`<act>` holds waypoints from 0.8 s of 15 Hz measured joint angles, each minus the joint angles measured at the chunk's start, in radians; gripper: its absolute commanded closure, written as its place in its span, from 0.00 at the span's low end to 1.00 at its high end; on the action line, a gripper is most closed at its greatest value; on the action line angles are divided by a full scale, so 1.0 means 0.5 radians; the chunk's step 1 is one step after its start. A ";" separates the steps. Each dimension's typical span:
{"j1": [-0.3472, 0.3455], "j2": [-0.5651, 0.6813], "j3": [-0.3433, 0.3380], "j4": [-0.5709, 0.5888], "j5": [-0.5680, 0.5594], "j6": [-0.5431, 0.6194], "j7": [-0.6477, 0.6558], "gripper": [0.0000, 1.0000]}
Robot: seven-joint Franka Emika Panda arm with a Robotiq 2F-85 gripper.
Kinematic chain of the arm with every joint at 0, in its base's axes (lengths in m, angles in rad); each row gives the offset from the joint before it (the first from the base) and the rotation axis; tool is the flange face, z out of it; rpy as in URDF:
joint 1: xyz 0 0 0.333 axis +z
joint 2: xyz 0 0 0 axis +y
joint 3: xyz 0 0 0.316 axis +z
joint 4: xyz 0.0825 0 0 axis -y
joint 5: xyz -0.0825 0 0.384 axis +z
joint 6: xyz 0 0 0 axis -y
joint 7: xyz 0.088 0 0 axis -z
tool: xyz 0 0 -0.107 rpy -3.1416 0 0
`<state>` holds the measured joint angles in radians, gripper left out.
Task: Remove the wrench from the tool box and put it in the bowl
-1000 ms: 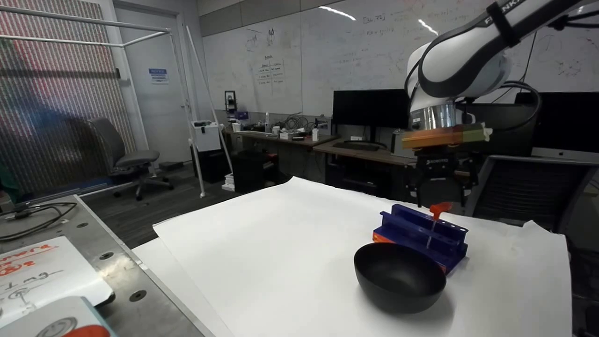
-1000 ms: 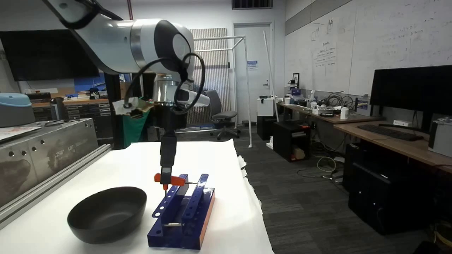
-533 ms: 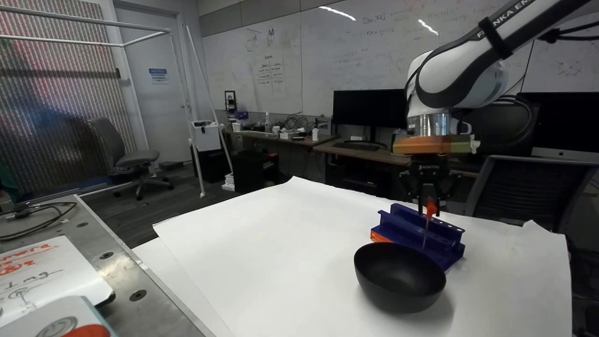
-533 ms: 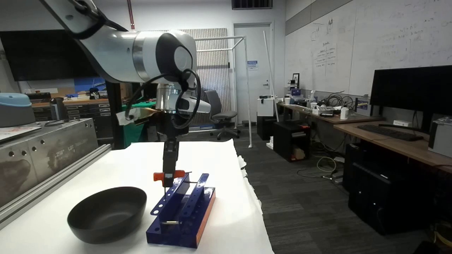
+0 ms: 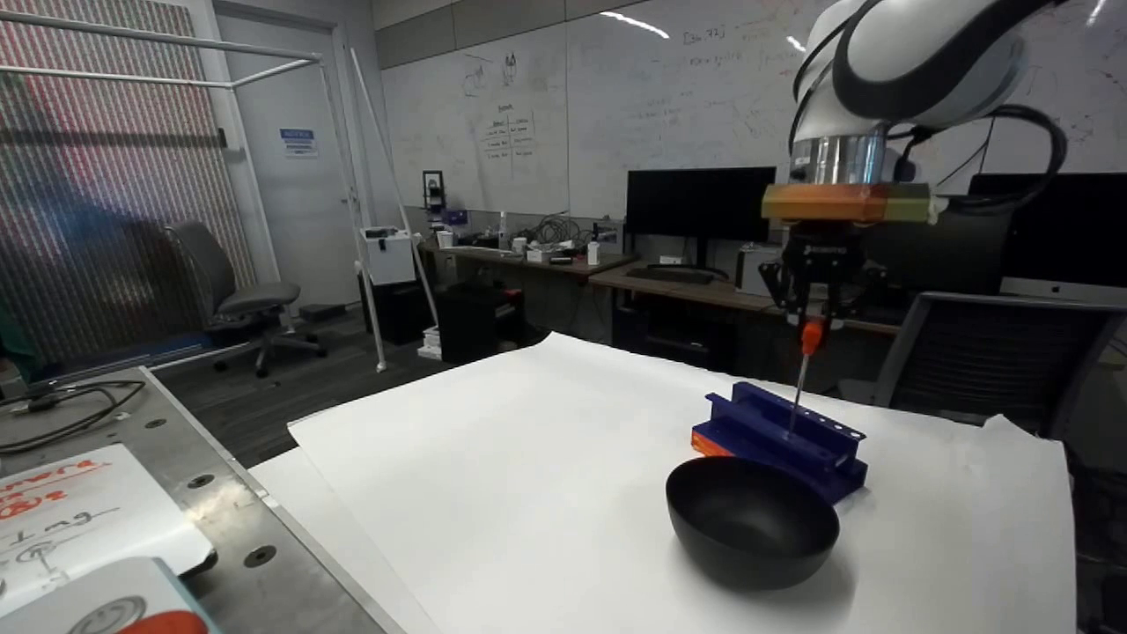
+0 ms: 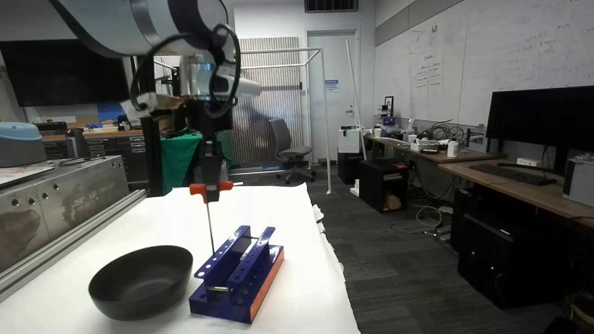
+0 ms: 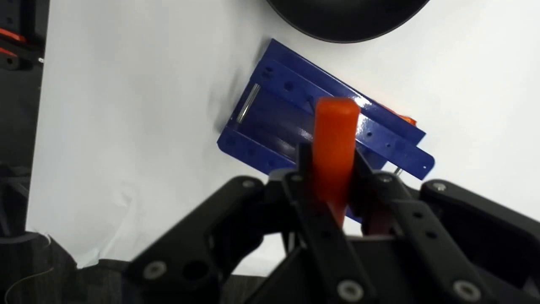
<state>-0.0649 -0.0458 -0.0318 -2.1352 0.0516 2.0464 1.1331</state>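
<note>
The wrench, an orange-red T-handle (image 6: 198,189) on a thin metal shaft (image 5: 800,383), hangs nearly upright from my gripper (image 5: 814,330). The fingers (image 6: 212,191) pinch the handle's middle, and its orange end (image 7: 335,126) juts out between them in the wrist view. Its shaft reaches down to the upper ledge of the dark-blue tool box (image 6: 234,278); I cannot tell if the tip is still inside a hole. Close beside the box stands the black bowl (image 5: 753,528), with nothing visible in it; in the wrist view only part of the bowl (image 7: 346,25) shows.
Box and bowl both stand on a white-covered table (image 5: 528,475). A metal bench (image 6: 60,195) runs along one side of it. An office chair (image 5: 1012,352) and a desk with monitors (image 5: 700,204) are beyond the table's edge.
My gripper came down over the wrench handle, shut on it, then rose. The wrench has been lifted, with much more of its shaft above the tool box, which has shifted slightly.
</note>
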 measured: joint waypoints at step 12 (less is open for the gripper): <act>0.047 -0.153 0.027 -0.279 0.442 0.124 -0.686 0.95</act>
<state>-0.0414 -0.1225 -0.0184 -2.2748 0.2727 2.1085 0.7902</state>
